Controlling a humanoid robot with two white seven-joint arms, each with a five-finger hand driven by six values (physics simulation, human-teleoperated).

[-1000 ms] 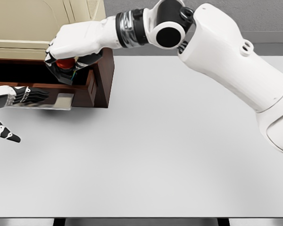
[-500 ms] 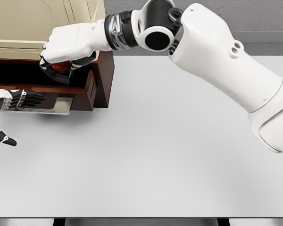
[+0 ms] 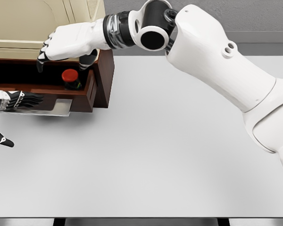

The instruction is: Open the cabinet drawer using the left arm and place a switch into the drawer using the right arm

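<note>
Now, item: red-capped switch [image 3: 71, 79], sitting upright in the open drawer [image 3: 92, 89], lying directly below my right hand [image 3: 66, 42], which is hovering unclenched, holding nothing.

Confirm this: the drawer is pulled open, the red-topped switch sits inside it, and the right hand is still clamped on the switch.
Not quite. In the head view the right hand is open above the switch, no longer holding it. The drawer is open and the switch sits inside.

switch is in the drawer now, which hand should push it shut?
Left, probably. The left hand already lies at the drawer front by its handle. The right hand hovers open above the switch and would have to clear out first.
</note>
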